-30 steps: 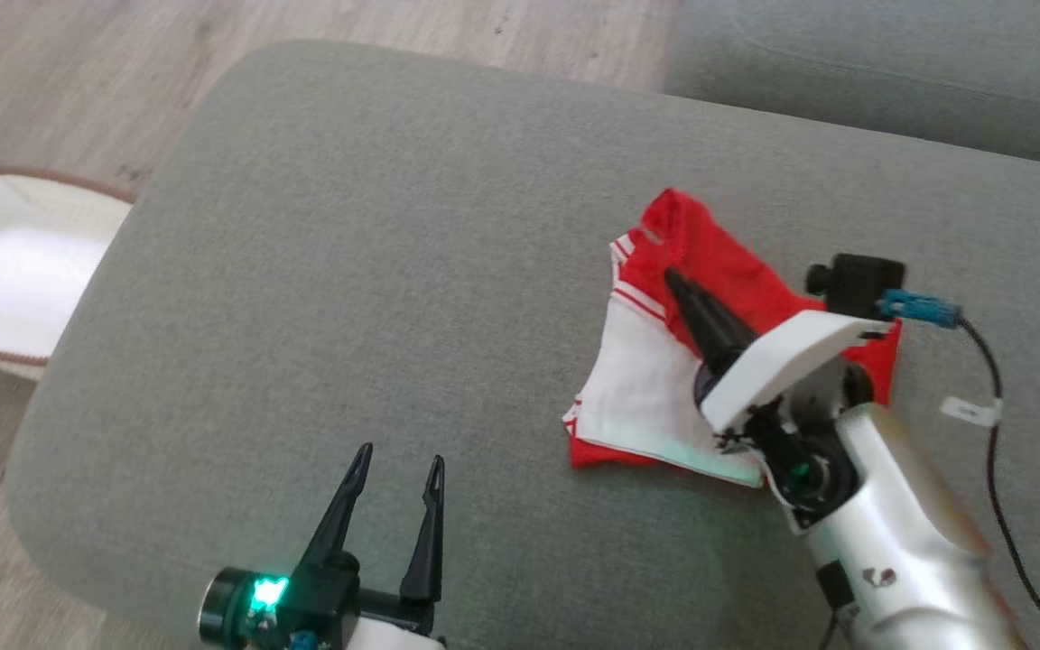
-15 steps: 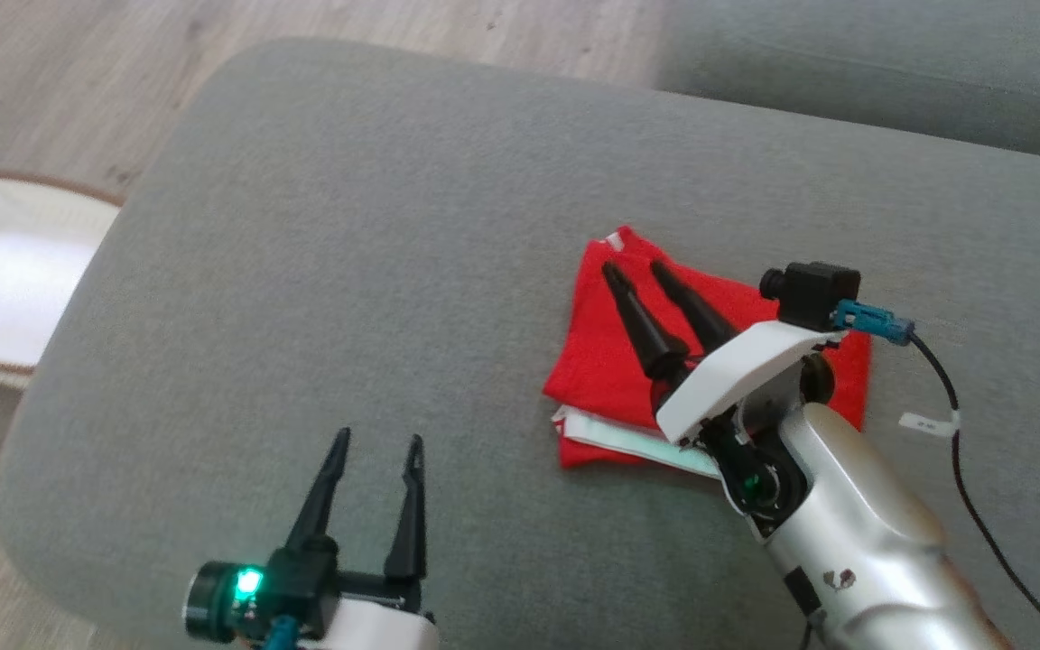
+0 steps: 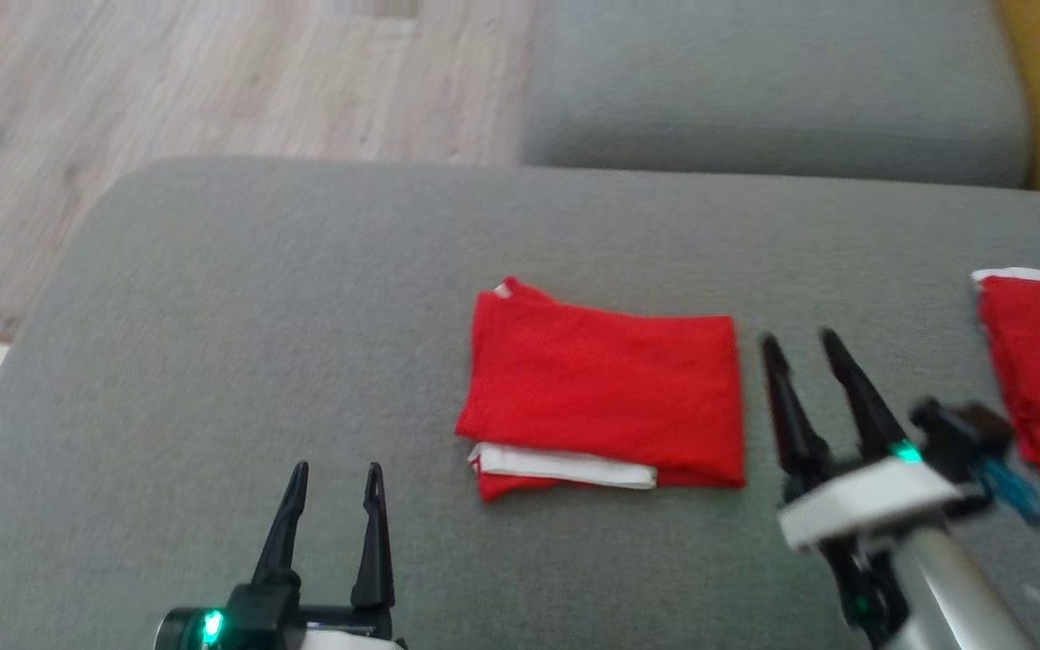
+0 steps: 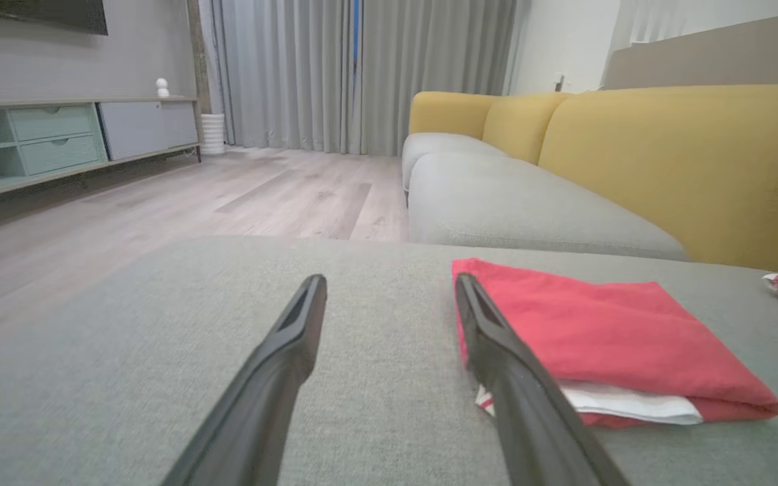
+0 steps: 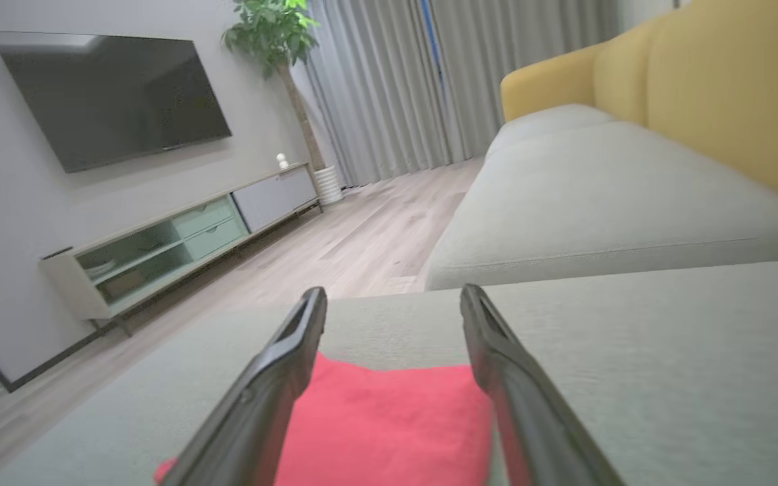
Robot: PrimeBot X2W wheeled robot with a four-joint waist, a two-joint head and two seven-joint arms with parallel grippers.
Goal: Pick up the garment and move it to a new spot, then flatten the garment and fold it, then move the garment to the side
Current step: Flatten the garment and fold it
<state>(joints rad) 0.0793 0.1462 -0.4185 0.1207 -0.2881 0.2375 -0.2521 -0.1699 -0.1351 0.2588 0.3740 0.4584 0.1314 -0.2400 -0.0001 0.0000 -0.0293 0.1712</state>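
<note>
Folded red garment w/ white trim [image 3: 606, 397]: mid grey fabric sofa seat [image 3: 303, 316]. L gripper [image 3: 337, 467], R gripper [image 3: 799, 338]: released, empty, off it. Second red cloth [image 3: 1039, 370], poss. garment, at right. Pale wood floor [image 3: 168, 81] beyond.

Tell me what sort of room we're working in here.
A home living room, most likely: a wall-mounted television above a low media cabinet, a yellow-backed sofa and floor-length curtains. The folded red garment lies on a grey upholstered seat.
</note>
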